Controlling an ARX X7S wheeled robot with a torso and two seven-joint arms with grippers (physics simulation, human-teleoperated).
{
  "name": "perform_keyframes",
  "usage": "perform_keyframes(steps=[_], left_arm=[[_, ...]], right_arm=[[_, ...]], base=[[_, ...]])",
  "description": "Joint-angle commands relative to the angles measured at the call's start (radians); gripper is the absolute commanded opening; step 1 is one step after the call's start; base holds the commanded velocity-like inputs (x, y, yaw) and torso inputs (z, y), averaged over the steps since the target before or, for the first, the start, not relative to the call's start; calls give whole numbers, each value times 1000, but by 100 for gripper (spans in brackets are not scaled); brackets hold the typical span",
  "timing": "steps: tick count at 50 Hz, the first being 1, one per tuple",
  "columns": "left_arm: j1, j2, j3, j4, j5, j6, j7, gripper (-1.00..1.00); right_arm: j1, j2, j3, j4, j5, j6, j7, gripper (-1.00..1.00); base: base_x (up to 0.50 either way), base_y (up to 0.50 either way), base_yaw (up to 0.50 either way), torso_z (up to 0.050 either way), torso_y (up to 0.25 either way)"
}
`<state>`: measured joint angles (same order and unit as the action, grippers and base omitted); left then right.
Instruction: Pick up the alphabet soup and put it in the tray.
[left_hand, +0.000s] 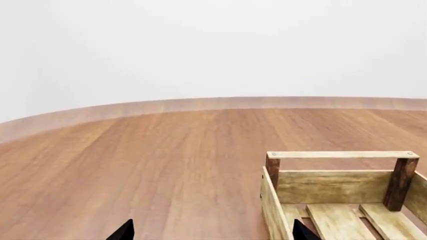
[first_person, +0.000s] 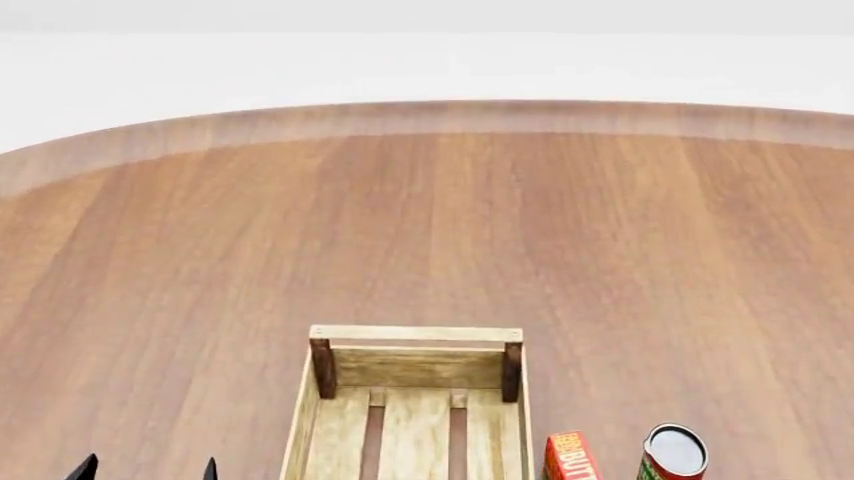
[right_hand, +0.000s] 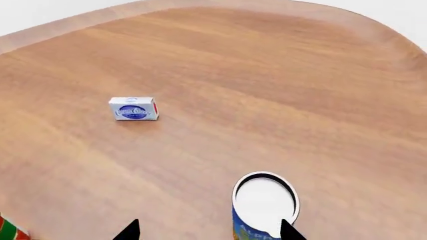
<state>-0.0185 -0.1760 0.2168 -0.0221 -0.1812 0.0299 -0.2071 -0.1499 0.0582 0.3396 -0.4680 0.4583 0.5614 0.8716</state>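
The alphabet soup (right_hand: 265, 202), a can with a blue label and a pale top, stands upright on the wood table in the right wrist view. My right gripper (right_hand: 210, 233) is open and empty. The can stands just inside one fingertip (right_hand: 291, 231), and the gap beside it holds only table. The tray (first_person: 414, 334), a light-wood crate with dark corner posts, sits at the front middle of the head view and holds nothing that shows. My left gripper (first_person: 147, 470) is open and empty, left of the tray; the tray's end rail (left_hand: 343, 155) shows beyond one fingertip (left_hand: 301, 233). The soup and the right gripper are out of the head view.
A red box (first_person: 567, 458) and a red-and-green labelled can (first_person: 674, 452) stand just right of the tray. A small white and blue box (right_hand: 133, 108) lies further out on the table. The round table's edge (first_person: 427, 115) curves across the back.
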Motion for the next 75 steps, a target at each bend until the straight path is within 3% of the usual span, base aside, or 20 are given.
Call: perform_keyframes(steps=[1, 25, 50, 75], left_arm=[[-1, -4, 7, -2, -4, 2, -6, 100], [-4, -14, 21, -4, -10, 5, -17, 100], [-6, -23, 33, -4, -19, 9, -30, 100], [-8, -30, 45, -4, -27, 10, -41, 100]], right_arm=[[-16, 15, 29, -3, 36, -5, 29, 100], [8, 46, 85, 118, 94, -49, 27, 100], [96, 70, 39, 380, 28, -165, -10, 100], [118, 86, 24, 450, 12, -192, 1, 100]], base=[[0, 0, 0, 0, 0], [0, 0, 0, 0, 0], [0, 0, 0, 0, 0], [0, 0, 0, 0, 0]])
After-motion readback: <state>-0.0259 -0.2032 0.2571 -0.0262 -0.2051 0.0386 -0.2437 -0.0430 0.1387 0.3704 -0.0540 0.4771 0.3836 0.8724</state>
